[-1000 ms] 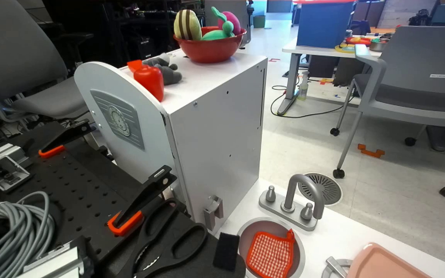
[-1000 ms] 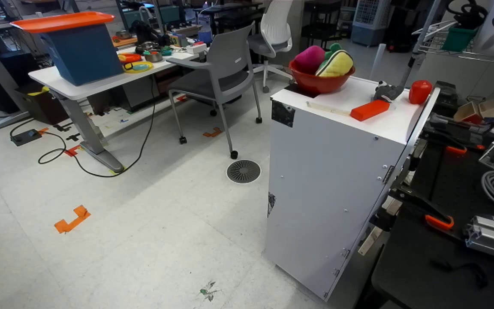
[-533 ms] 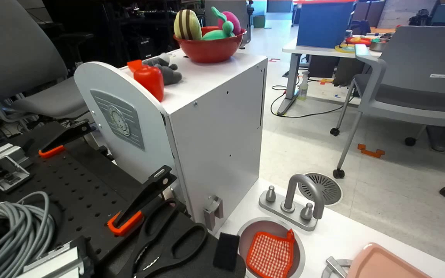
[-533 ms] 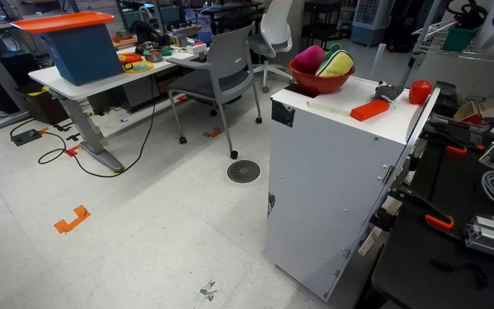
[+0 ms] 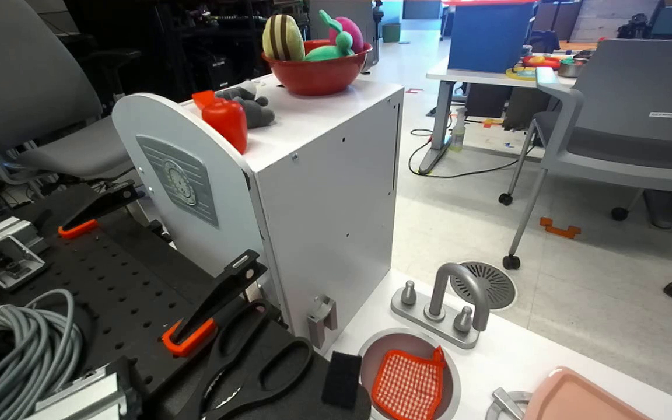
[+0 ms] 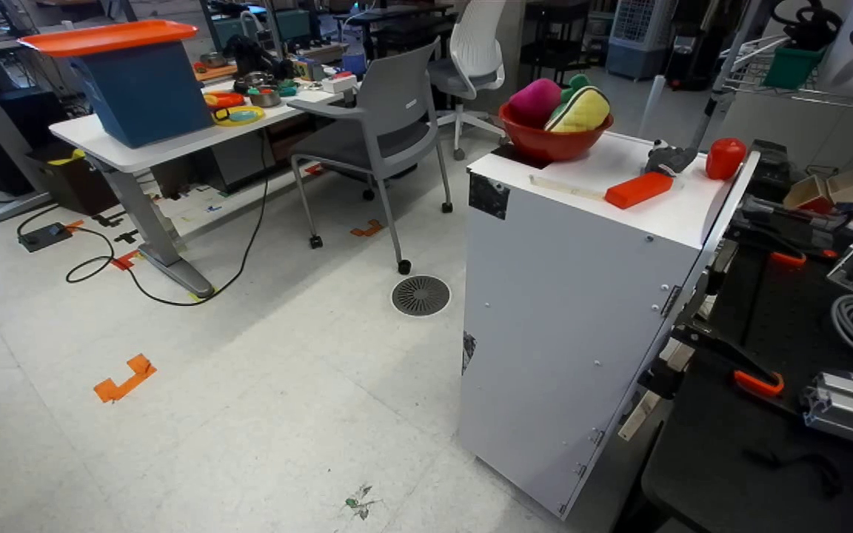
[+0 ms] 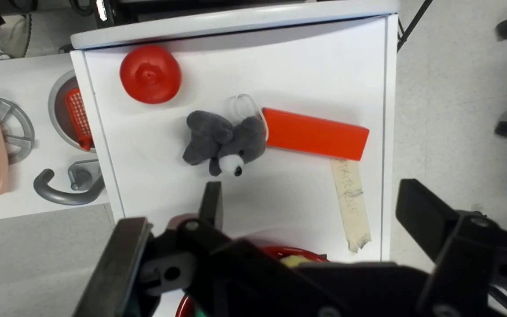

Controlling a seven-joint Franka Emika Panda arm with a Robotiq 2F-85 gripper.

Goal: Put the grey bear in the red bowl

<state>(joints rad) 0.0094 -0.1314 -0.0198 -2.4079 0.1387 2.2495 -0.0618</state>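
Note:
The grey bear [image 7: 207,135] is a small soft toy with a white muzzle, lying on the white cabinet top in the wrist view. It also shows in both exterior views [image 5: 257,112] [image 6: 667,159]. The red bowl [image 5: 318,79] stands on the same top and holds a striped yellow toy, a green one and a pink one; it shows again in an exterior view [image 6: 554,145]. In the wrist view my gripper hides most of the bowl [image 7: 275,251]. My gripper [image 7: 313,204] is open and empty above the cabinet, with the bear beyond its left fingertip. The exterior views do not show the gripper.
A red pepper-like toy [image 7: 150,75] stands near the raised panel [image 5: 190,181]. An orange-red block [image 7: 315,133] lies beside the bear, touching or nearly touching its head. A tape strip [image 7: 350,202] sticks to the cabinet top [image 7: 280,66]. A toy sink and faucet [image 5: 464,291] stand beside the cabinet.

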